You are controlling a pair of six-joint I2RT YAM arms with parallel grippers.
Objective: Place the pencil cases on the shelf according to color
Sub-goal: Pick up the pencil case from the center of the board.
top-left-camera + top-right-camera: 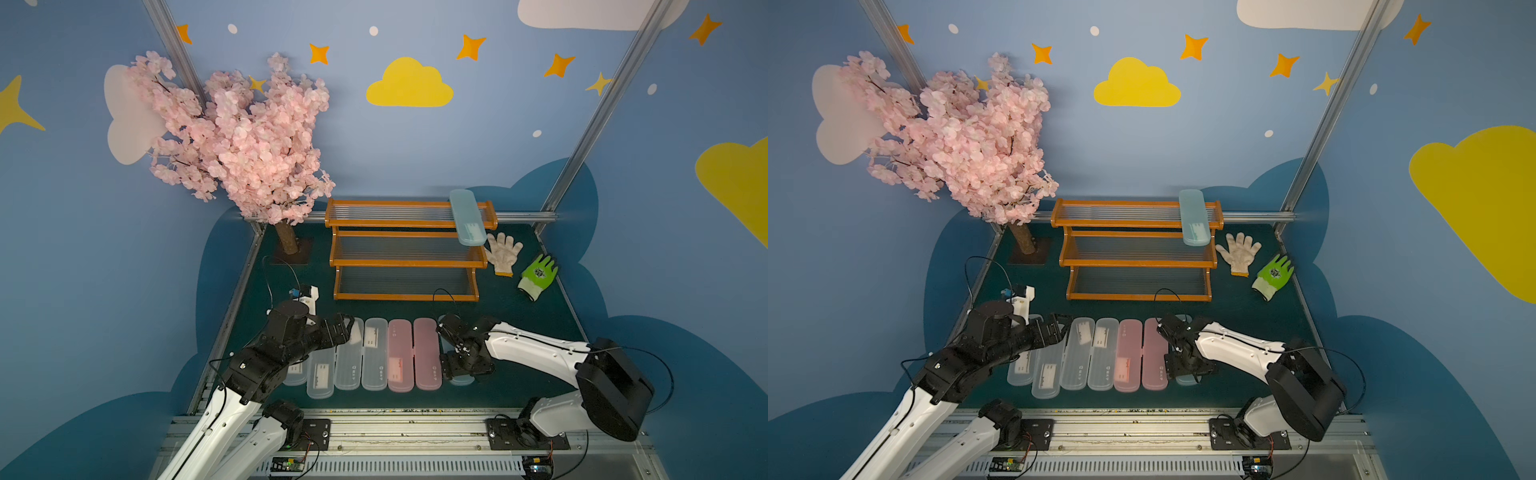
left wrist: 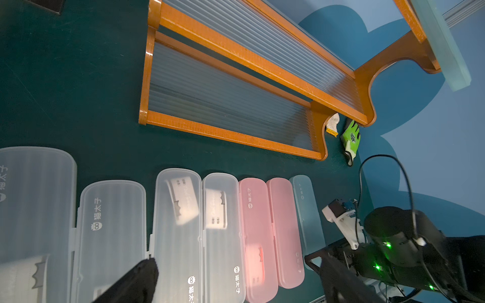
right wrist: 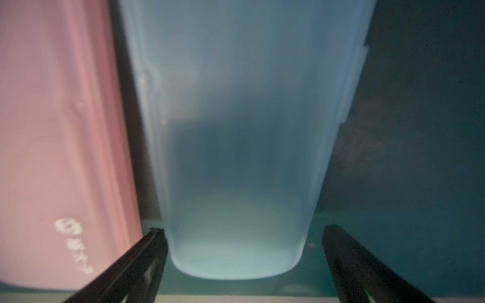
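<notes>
Right hand (image 3: 244,229) sits open astride near end of pale blue case (image 3: 236,157), w/o contact; left hand (image 2: 236,262) open too. Case prob. light, stiff, slick: pinch across narrow width.

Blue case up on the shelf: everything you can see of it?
The blue pencil case is a long, slim, translucent pale blue plastic box with rounded ends, shut, a white label showing near its front end. It lies front to back across the right end of the top tier of the shelf, front end overhanging the rail. Only the shelf touches it.
</notes>
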